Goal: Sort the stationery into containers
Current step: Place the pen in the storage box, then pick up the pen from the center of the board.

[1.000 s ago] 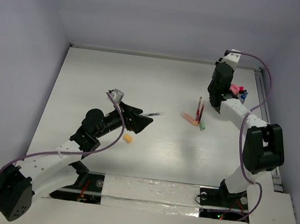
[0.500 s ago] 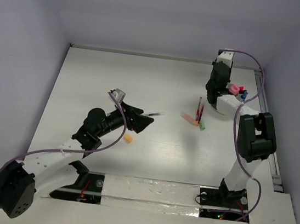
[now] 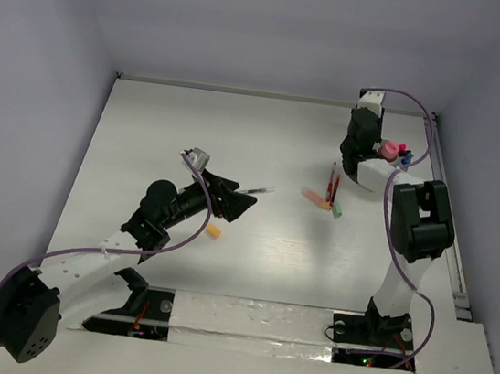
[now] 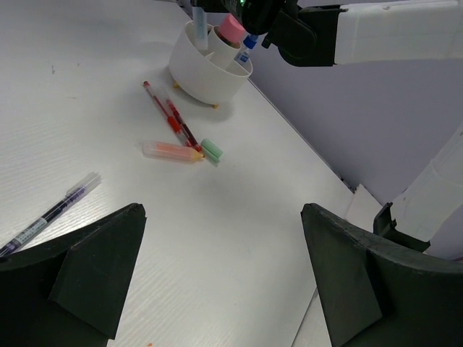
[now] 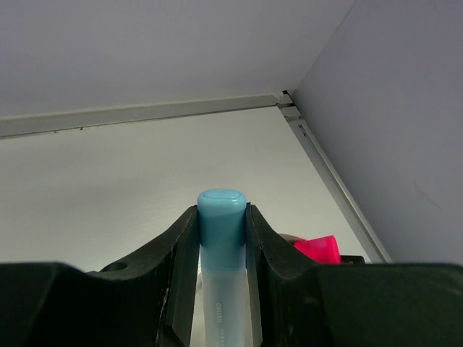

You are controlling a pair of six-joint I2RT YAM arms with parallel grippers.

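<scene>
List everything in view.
cup: one, white, far right, holding pink-capped marker and blue item
red pens: two, red, beside the cup
highlighter: one, orange-pink, by the pens
green piece: one, pale green, beside the highlighter
grey pen: one, grey, mid-table
orange piece: one, orange, near left arm
blue marker: one, light blue, gripped over the cup
table: one, white
left end effector: one, black, open
right end effector: one, black, shut on blue marker
</scene>
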